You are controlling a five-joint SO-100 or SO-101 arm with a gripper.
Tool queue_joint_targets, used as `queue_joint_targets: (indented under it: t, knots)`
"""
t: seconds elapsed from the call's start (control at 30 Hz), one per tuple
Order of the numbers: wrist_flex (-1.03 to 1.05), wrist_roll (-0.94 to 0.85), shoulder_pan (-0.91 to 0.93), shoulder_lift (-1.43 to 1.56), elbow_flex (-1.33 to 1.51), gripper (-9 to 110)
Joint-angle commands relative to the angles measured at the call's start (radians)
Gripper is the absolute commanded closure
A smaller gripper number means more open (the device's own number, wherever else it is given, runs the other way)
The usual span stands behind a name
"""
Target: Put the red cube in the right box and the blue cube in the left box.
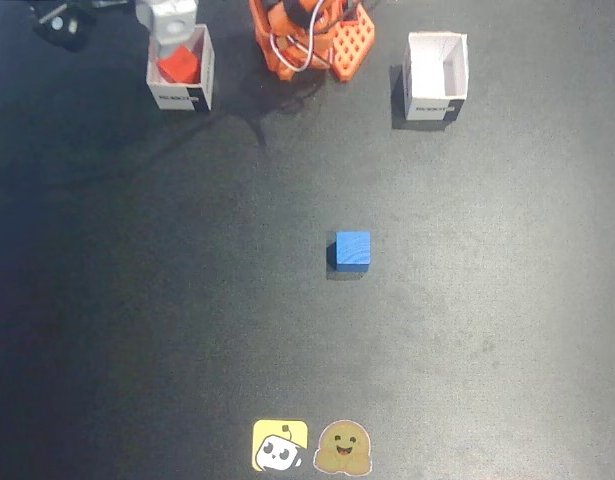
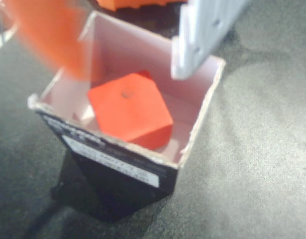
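1. My gripper (image 2: pixel 128 55) is hovering over the box (image 1: pixel 203 78) at the upper left of the fixed view, just above its open top.
2. My jaws are slightly apart and closing, gripping nothing; in the wrist view the orange finger (image 2: pixel 51 35) is showing at the left and the white finger (image 2: pixel 205 32) at the right, both blurred.
3. The red cube (image 2: pixel 130 109) is lying inside that box, tilted, clear of both fingers.
4. The blue cube (image 1: pixel 352 250) is sitting alone on the black table (image 1: pixel 487 330), near the middle of the fixed view, well apart from both boxes.
5. The other white box (image 1: pixel 435 75) is standing open at the upper right.
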Motion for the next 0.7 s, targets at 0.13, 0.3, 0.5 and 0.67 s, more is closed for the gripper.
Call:
queue_joint_targets:
  t: [0.13,0.3,0.5,0.67]
  knots:
    - [-0.052,0.029,-0.172,0.066,0.017,101]
    - [-0.083,-0.035,-0.327,0.097,0.009,101]
    - [-0.057,-0.066,-0.518,0.318,0.077,101]
    - [-0.02,-0.017,-0.672,0.405,0.097,101]
